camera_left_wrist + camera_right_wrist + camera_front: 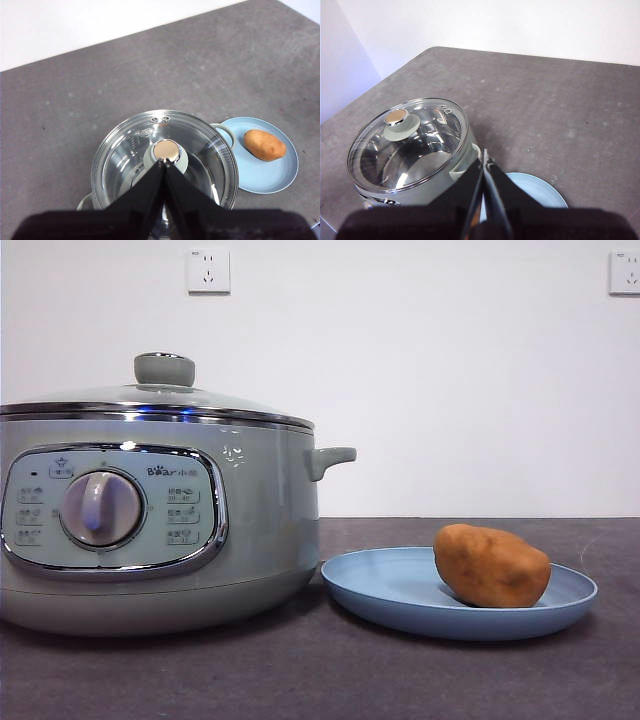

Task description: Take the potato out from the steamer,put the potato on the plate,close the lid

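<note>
Here, the lid [160, 397] sits on the steamer [150, 530], the potato [492, 566] rests on the plate [400, 590] to its right, and the left gripper [164, 165] and right gripper [484, 159] hang above, jaws together.

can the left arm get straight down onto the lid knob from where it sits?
Probably yes. In the left wrist view the left gripper hangs above the lid, its shut jaws pointing at the knob, with nothing between them. It would need to open first. The potato lies off to the side on the plate.
</note>
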Robot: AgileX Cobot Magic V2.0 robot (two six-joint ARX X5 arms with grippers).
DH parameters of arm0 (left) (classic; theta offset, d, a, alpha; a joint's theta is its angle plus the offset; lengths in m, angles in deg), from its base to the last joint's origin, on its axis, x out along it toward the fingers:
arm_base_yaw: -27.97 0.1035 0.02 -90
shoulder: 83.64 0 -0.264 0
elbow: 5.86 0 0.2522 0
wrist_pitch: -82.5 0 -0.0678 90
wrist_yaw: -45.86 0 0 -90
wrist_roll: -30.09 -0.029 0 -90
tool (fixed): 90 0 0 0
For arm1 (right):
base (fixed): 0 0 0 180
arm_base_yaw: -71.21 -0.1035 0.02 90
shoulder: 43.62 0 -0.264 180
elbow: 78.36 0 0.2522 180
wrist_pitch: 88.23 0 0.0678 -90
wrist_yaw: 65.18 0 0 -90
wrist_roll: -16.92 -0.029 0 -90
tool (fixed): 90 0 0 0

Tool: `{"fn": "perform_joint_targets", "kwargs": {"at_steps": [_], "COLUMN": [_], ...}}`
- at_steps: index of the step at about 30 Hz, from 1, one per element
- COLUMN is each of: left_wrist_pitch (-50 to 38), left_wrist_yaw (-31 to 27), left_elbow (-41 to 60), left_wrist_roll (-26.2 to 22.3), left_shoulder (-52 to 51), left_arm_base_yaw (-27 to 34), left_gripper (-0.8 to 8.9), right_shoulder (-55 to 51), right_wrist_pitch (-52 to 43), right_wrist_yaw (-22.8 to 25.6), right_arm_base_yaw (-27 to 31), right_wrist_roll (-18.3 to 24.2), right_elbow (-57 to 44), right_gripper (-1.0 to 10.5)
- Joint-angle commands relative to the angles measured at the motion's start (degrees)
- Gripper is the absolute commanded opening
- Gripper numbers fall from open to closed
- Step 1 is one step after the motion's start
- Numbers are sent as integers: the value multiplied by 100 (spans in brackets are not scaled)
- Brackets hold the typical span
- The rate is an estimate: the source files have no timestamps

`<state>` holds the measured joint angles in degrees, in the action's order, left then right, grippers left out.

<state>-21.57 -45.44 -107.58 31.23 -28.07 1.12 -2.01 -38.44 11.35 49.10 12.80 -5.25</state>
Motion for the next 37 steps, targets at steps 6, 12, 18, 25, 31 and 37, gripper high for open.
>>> {"fn": "perform_joint_targets", "kwargs": {"at_steps": [6, 12, 18, 25, 31, 37], "left_wrist_pitch": [-35, -1342, -4028, -5080, -5322, -5359], "left_wrist_yaw": [-4, 37, 249, 297, 289, 286], "left_elbow": [28, 785, 3436, 6061, 7624, 8574], "left_wrist_roll": [72, 621, 1010, 1145, 1187, 1246], "left_shoulder": [11, -717, -2135, -3541, -4483, -5329], "left_arm_base_yaw": [39, 748, 1333, 1856, 2201, 2326], "left_gripper": [-3, -3, -3, -3, -3, -3], "right_shoulder": [-11, -9, -11, -9, -11, -11], "right_wrist_pitch": [-31, -31, -31, -31, -28, -31], "right_wrist_yaw": [11, 11, 11, 11, 11, 11], "right_arm_base_yaw": [-2, -2, -2, -2, -2, -2], "right_wrist_roll": [-55, -55, -55, -55, -55, -55], "right_elbow": [20, 20, 20, 20, 20, 20], "right_gripper": [0, 0, 0, 0, 0, 0]}}
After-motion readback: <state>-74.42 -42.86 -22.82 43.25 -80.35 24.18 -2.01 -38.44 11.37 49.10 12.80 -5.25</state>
